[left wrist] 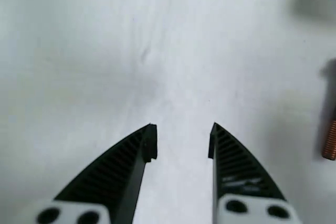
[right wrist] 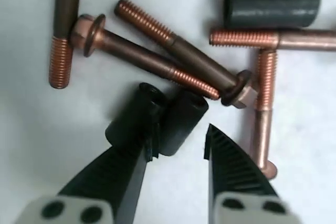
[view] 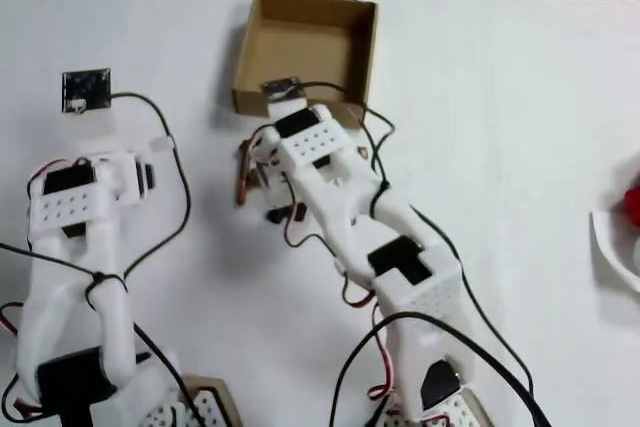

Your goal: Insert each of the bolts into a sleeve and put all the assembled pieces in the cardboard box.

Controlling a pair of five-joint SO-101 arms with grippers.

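Several copper bolts (right wrist: pixel 157 59) lie crossed in a heap on the white table. Two black sleeves lie side by side among them. One sleeve (right wrist: pixel 182 121) has its near end between the fingers of my open right gripper (right wrist: pixel 180 144); the other sleeve (right wrist: pixel 132 118) lies just outside one fingertip. A third sleeve (right wrist: pixel 273 4) lies farther off. The cardboard box (view: pixel 305 42) stands at the back, just beyond my right arm (view: pixel 310 147), with one bolt (view: pixel 243 175) lying beside that arm. My left gripper (left wrist: pixel 181 142) is open over bare table, with a bolt's thread (left wrist: pixel 329 140) off to its side.
My left arm (view: pixel 70 202) is at the table's left, with black cables looping around both arms. A white bowl (view: pixel 612 247) holding something red sits at the right edge. Open white table lies between the right arm and the bowl.
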